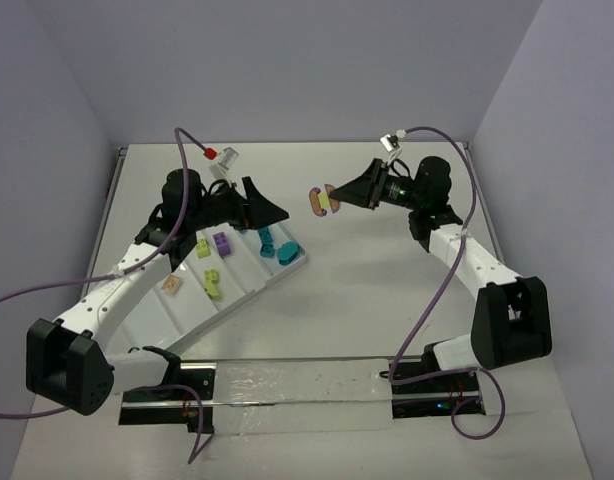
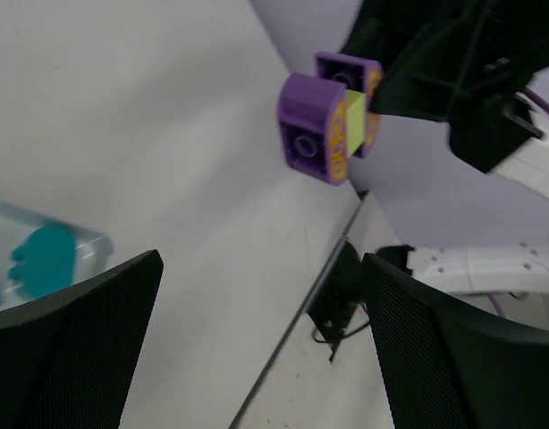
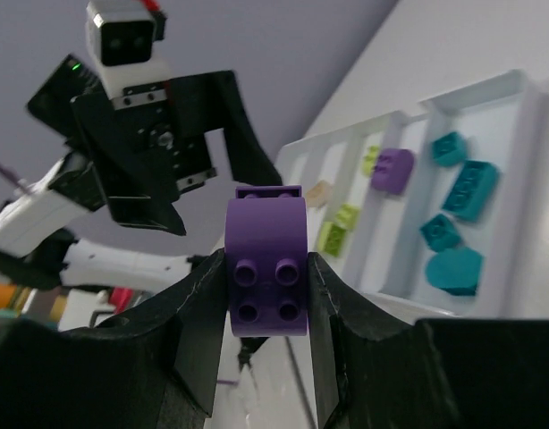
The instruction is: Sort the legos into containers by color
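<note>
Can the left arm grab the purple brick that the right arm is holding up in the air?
Probably yes. The left gripper is open and faces the purple brick, with only air between them. The right gripper pinches two of its sides, so the other faces are free.

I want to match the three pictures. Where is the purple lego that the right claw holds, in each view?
Top external: the purple lego is just above centre, at the tip of the right claw.
Left wrist: upper middle, in the air.
Right wrist: centre, pinched between the claw's fingers.
Shared landmark: the white tray with teal bricks.
</note>
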Controlling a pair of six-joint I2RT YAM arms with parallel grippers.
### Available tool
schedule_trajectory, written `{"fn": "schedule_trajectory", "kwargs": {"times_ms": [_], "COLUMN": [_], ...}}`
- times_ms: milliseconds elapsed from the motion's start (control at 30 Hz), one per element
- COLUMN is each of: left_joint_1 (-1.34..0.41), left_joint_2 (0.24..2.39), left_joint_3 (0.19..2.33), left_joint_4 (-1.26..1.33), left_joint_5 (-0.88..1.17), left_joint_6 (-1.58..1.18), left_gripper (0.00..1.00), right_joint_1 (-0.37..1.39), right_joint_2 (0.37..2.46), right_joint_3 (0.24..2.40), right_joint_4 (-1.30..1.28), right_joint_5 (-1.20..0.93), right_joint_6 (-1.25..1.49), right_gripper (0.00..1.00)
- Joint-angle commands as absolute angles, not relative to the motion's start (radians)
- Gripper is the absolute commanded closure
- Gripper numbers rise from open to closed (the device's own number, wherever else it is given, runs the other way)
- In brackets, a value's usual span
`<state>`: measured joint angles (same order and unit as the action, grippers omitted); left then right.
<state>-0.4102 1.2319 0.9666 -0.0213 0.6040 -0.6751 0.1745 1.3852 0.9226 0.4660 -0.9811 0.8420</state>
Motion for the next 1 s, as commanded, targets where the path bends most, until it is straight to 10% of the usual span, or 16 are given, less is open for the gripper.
{"fn": "schedule_trajectory", "kwargs": {"times_ms": [0,967], "left_joint_1": [-0.420,-0.466], "left_joint_2": [1.244,1.293], "left_joint_3": [0.954,0.968], "left_joint_4": [0.243,0.327], "left_joint_5": [0.906,1.009], "left_joint_6": [-0.712,-0.749], "left_gripper": [0.01,0.13], "right_joint_1": [0.228,0.368], "right_joint_2": [1.386,1.430], "right_joint_3": [0.933,1.022], "right_joint_4": [0.709,0.732], "right_joint_5": [-1.118,-1.160], "right_joint_6": [0.988,1.000], "right_gripper": [1.00,1.00]}}
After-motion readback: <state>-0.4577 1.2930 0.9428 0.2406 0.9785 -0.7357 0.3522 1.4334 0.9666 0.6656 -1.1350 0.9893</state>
